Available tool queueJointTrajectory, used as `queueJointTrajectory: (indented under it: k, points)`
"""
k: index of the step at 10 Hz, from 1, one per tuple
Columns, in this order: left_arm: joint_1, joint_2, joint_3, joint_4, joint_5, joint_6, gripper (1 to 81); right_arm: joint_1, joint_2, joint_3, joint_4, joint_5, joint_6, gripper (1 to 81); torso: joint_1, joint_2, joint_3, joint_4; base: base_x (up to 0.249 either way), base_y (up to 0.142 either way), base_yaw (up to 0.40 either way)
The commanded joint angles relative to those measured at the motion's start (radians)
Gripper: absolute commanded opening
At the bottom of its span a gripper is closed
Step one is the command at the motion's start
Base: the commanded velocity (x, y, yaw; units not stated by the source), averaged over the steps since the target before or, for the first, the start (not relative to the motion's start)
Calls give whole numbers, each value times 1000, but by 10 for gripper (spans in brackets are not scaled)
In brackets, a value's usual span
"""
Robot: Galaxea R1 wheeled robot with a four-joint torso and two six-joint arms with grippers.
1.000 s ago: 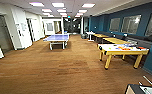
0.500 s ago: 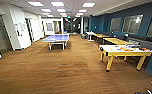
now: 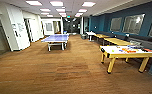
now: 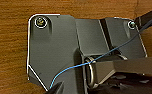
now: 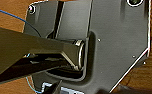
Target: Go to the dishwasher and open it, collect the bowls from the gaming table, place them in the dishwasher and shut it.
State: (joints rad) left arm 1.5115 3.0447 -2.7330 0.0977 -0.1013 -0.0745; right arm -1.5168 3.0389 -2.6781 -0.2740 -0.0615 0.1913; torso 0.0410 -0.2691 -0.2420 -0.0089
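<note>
The gaming table [image 3: 129,55] stands at the right of the hall, a few metres ahead, with a glossy white top, yellow frame and legs. Colourful graphics and small coloured shapes lie on its top; I cannot tell whether any of them are bowls. The dishwasher is out of view. In both wrist views my arms hang over the brown wooden floor [image 4: 9,50], and the state of each gripper cannot be made out.
A blue table-tennis table [image 3: 55,38] stands ahead at centre left. Long yellow tables [image 3: 117,41] and a white table [image 3: 90,33] line the blue right wall. White walls and doors [image 3: 17,27] run along the left. Wooden floor [image 3: 67,72] stretches between them.
The whole head view has shifted as I drive forward; the gaming table and the table-tennis table now look slightly nearer.
</note>
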Motion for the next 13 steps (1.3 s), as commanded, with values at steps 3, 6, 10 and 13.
queueJointTrajectory:
  k: [3,6,10,13]
  points:
    - [-50,2,-1,4,48,7,811,51,2,3,3,-50,2,811,0,0,0,0,237,0,0]
    - [-50,2,-1,2,46,7,811,56,5,3,3,-52,4,811,0,0,0,0,237,0,0]
    - [-49,4,1,1,45,7,811,59,4,3,7,-63,5,811,0,0,0,0,234,0,0]
    - [-49,5,-1,7,46,7,811,60,5,3,6,-63,5,811,0,0,0,0,224,0,0]
